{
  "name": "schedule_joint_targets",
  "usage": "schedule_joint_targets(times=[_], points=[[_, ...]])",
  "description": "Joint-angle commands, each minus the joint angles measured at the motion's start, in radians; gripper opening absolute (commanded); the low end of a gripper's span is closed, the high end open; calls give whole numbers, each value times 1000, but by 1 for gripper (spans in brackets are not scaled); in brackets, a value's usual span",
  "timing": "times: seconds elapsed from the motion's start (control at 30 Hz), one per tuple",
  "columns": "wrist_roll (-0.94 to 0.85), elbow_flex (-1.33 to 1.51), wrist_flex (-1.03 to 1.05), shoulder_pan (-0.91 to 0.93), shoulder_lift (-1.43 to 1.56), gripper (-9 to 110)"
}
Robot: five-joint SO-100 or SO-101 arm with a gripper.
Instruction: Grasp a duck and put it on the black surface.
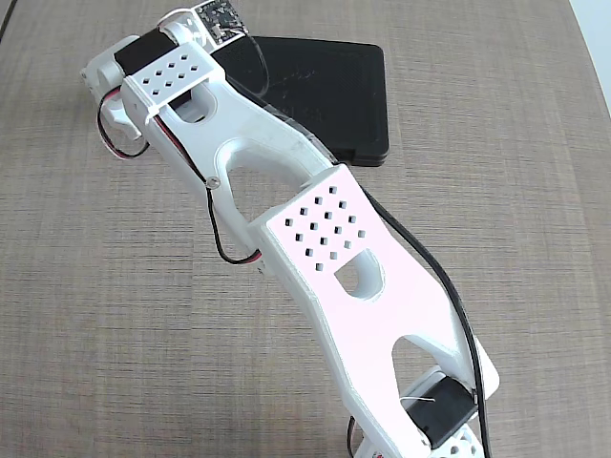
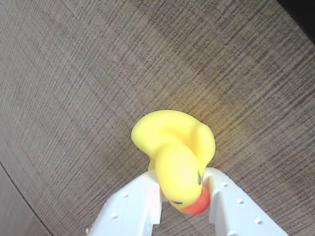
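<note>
In the wrist view the yellow duck [image 2: 172, 152] with its red-orange beak sits between the two white fingers of my gripper [image 2: 183, 194], which is shut on its head, above the wood-grain table. A dark corner of the black surface [image 2: 302, 7] shows at the top right of that view. In the fixed view the black surface [image 1: 334, 91] lies flat at the upper middle of the table, partly covered by the white arm. Duck and fingertips are hidden under the arm's wrist there.
The white arm [image 1: 315, 239] crosses the fixed view from bottom right to upper left, with black cables running along it. The brown wood-grain table [image 1: 95, 315] lies bare to the left and right of the arm.
</note>
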Motion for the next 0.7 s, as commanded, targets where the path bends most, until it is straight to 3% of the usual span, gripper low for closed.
schedule_joint_targets(times=[0.0, 0.37, 0.67], points=[[2, -40, -2, 9, 26, 0], [3, 34, 71, 3, 328, 1], [-9, 426, 117, 35, 782, 1]])
